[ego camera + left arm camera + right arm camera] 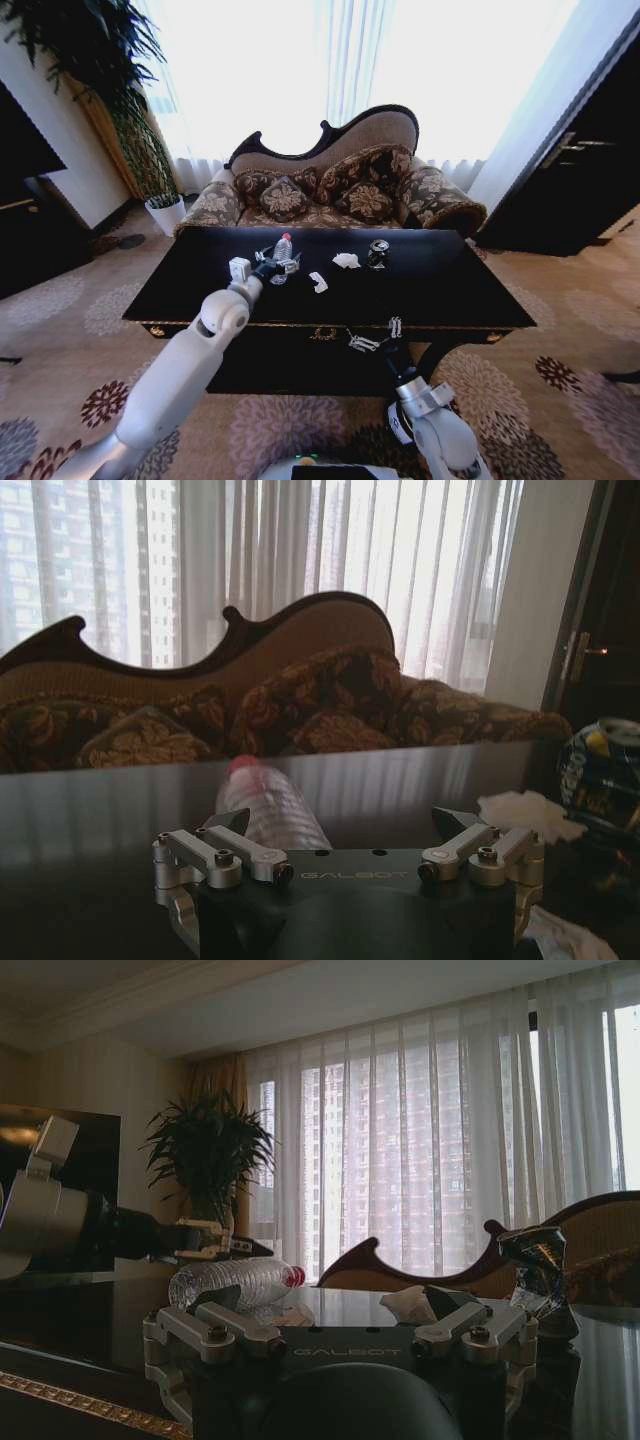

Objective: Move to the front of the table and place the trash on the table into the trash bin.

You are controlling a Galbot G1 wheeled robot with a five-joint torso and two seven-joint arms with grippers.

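Sofa (pixel 330 185) behind table (pixel 450 290); can (pixel 378 253), paper scraps (pixel 346 261) nearby. Left gripper (pixel 277 265) spread wide, flanking bottle (pixel 283 248), w/o contact. Right gripper (pixel 375 335) spread, at table front edge.

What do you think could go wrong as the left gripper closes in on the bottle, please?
The bottle lies on its side on the glossy table, so the open left gripper may nudge it and roll it away. The paper scrap lies close by and could get swept aside.
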